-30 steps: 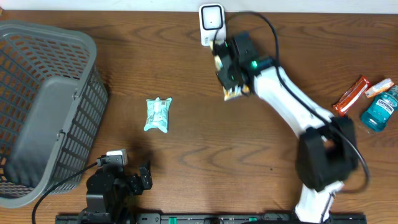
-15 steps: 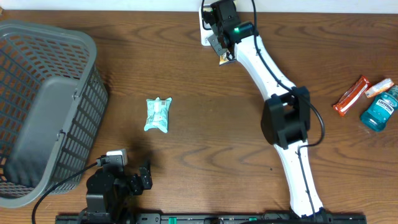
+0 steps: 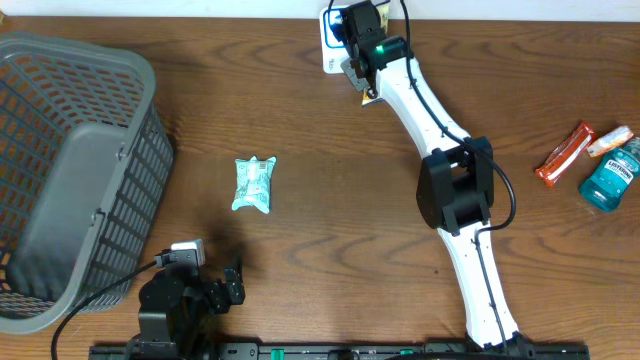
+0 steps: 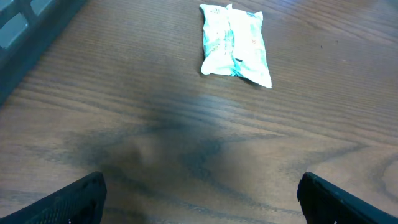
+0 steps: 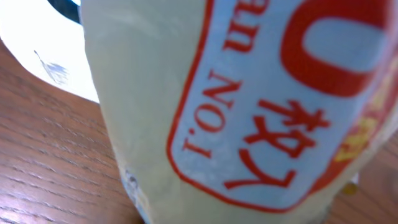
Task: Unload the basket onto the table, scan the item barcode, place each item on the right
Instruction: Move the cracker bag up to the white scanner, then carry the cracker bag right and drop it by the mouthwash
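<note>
We find open wood across the middle of the table [image 3: 330, 230]. The grey basket [image 3: 70, 160] crowds the left edge, and a teal packet [image 3: 254, 184] lies alone to its right. An orange bar [image 3: 563, 155] and a blue bottle [image 3: 608, 180] sit at the right edge. The right arm [image 3: 440, 130] reaches long to the far edge. Its right gripper [image 3: 360, 78] is clenched on the cream packet [image 5: 249, 112] with red print, close by the white scanner [image 3: 330, 30]; we cannot tell whether they touch. The left gripper [image 4: 211, 202] sits folded at the near edge, released, its fingers spread wide.
</note>
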`<state>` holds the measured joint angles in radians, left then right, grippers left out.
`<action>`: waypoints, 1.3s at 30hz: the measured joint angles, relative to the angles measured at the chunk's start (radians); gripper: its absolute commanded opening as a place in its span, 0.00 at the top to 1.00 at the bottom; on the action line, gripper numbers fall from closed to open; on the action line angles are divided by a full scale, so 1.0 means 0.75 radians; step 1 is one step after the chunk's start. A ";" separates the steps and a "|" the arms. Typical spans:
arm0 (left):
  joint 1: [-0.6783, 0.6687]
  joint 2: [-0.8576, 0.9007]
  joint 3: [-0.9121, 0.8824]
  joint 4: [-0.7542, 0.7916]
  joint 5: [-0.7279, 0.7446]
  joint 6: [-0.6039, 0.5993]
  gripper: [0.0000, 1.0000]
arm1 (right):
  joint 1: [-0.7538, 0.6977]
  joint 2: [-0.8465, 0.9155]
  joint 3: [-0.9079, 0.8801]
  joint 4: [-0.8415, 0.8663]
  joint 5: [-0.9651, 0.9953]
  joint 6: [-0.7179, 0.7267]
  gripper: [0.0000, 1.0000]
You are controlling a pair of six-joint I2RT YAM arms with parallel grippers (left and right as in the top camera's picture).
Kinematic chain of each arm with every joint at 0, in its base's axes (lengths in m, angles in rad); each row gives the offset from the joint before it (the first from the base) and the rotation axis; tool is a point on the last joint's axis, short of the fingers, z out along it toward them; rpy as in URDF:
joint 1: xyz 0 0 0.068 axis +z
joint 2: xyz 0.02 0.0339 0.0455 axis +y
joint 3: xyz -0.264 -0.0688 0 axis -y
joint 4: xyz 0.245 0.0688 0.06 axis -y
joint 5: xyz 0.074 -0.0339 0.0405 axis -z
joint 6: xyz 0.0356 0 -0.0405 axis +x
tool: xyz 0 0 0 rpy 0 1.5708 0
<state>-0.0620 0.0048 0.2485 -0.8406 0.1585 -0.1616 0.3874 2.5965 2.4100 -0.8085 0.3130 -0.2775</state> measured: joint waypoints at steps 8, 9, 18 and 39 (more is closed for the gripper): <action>0.000 0.000 0.000 -0.001 0.000 0.000 0.02 | -0.003 0.001 0.275 -0.507 0.077 0.113 0.99; 0.000 0.000 0.000 -0.001 0.000 0.000 0.02 | -0.007 -0.005 0.327 -0.577 0.082 0.156 0.99; 0.000 0.000 0.000 -0.001 0.000 0.000 0.02 | -0.249 -0.130 0.451 -0.823 0.047 0.467 0.99; 0.000 0.000 0.000 -0.001 0.000 0.000 0.02 | -1.041 -0.111 -0.037 -0.590 -0.082 0.523 0.75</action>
<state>-0.0620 0.0048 0.2485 -0.8410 0.1585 -0.1616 -0.3935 2.5134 2.3825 -1.2507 0.2516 0.1150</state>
